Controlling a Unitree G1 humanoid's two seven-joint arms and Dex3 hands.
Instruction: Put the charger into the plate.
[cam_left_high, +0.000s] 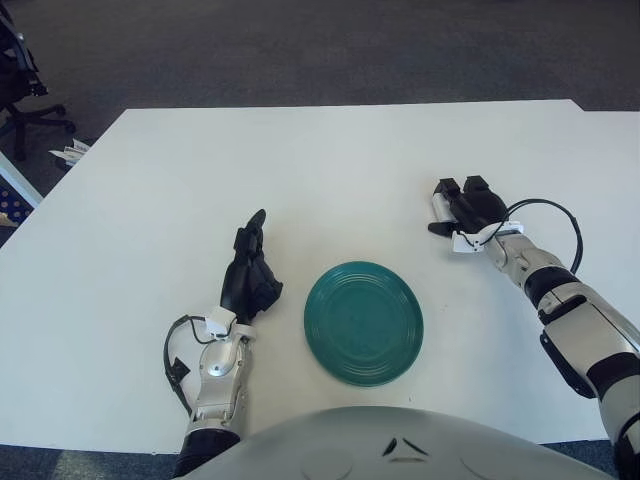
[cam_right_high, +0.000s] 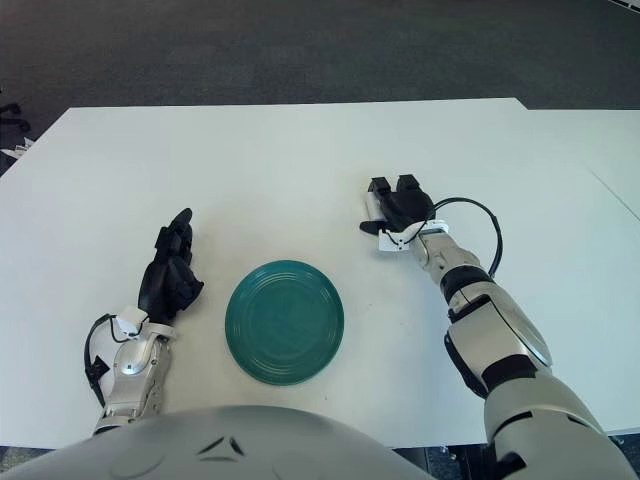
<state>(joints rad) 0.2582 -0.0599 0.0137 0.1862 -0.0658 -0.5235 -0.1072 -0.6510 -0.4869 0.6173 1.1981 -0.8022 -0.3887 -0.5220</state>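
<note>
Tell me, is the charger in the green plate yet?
Not yet. The green plate holds nothing. The right hand is closing its fingers on the white charger, down on the table. Left: lift, carry, drop it in. The left hand shows left of the plate.
</note>
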